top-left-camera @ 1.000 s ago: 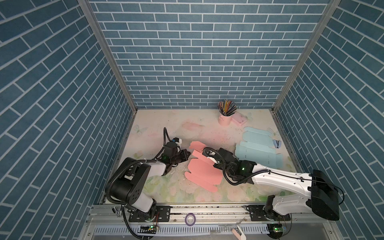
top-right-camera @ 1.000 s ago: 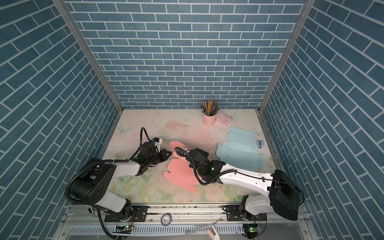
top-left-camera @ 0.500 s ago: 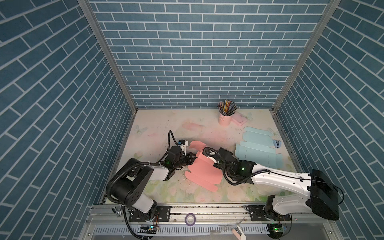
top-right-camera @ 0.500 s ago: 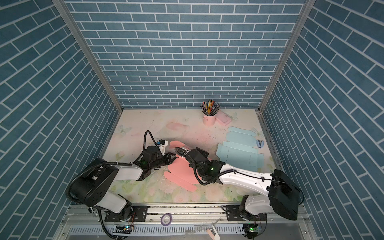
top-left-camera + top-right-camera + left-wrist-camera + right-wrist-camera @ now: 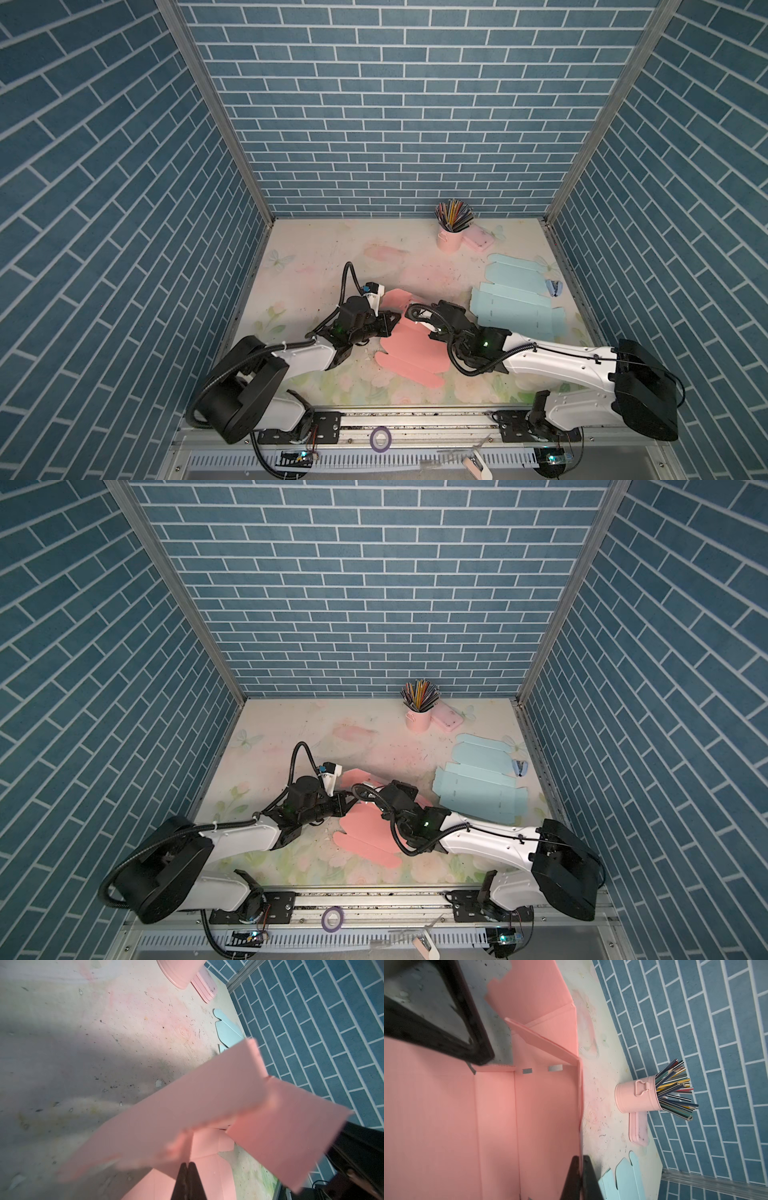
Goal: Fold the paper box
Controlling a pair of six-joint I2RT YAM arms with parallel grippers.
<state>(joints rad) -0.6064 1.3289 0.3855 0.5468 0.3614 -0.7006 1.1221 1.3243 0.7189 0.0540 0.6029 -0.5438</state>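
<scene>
Reaching in from the near left, the left pincer (image 5: 188,1164) is clenched, its fingertips pressed together at the edge of a raised flap of the pink corrugated paper box blank (image 5: 409,357); whether paper sits between them cannot be told. The blank lies near the middle of the pale floral table (image 5: 324,257), between the two arms, its near part flat and its far flaps lifted. At its right, the right pincer (image 5: 580,1160) is clenched on the blank's upright side wall, one finger on each face of the sheet. Far and to the right stands a pink metal cup of coloured pencils (image 5: 449,243), with a flat pink case (image 5: 480,240) just beside it. Nearer, along the right edge, lies a light blue flat paper blank; a small blue clip (image 5: 554,286) rests just right of it.
</scene>
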